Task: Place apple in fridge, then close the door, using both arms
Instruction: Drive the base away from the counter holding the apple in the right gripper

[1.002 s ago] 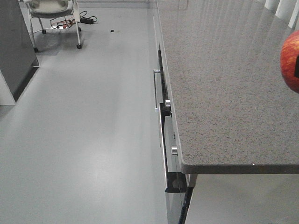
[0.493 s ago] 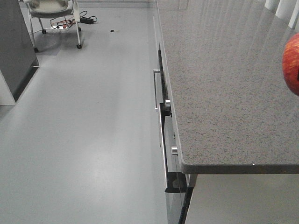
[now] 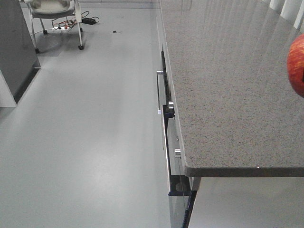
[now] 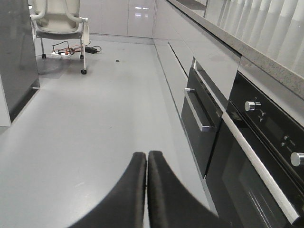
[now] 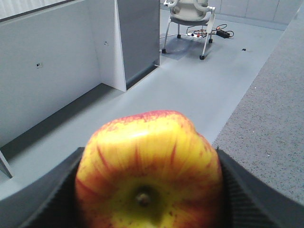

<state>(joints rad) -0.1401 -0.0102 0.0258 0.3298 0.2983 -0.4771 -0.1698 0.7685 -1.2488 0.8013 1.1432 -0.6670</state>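
Apple (image 3: pixel 296 65) first: from the front camera it shows only as a red curve cut off by the right edge of the frame, up over the grey speckled worktop (image 3: pixel 228 85). What carries it cannot be seen from there. The worktop's long edge runs away down the room, with steel knobs (image 3: pixel 170 105) and a bar handle (image 3: pixel 158 90) on the fronts below it. The pale floor (image 3: pixel 85 133) lies to the left. A white chair (image 3: pixel 52 9) stands at the far end, with cables (image 3: pixel 80 21) on the floor beside it. A dark unit (image 3: pixel 14 42) rises at the left edge.

From the left wrist, the two black fingers (image 4: pixel 133 190) lie pressed flat against each other with nothing between them, so the left jaws are clenched empty. They point out over bare floor. A black oven (image 4: pixel 266 156) with silver knobs sits close on the right, and a drawer with a steel handle (image 4: pixel 199 114) lies beyond it. The chair is far ahead on the left.

From the right wrist, the apple fills the lower middle, stem end toward the camera, yellow with red streaks. The ribbed black fingers (image 5: pixel 52 199) press on both its sides: the right jaws grasp it. The worktop runs along the right. The dark unit and a white panel (image 5: pixel 57 71) stand ahead on the left.
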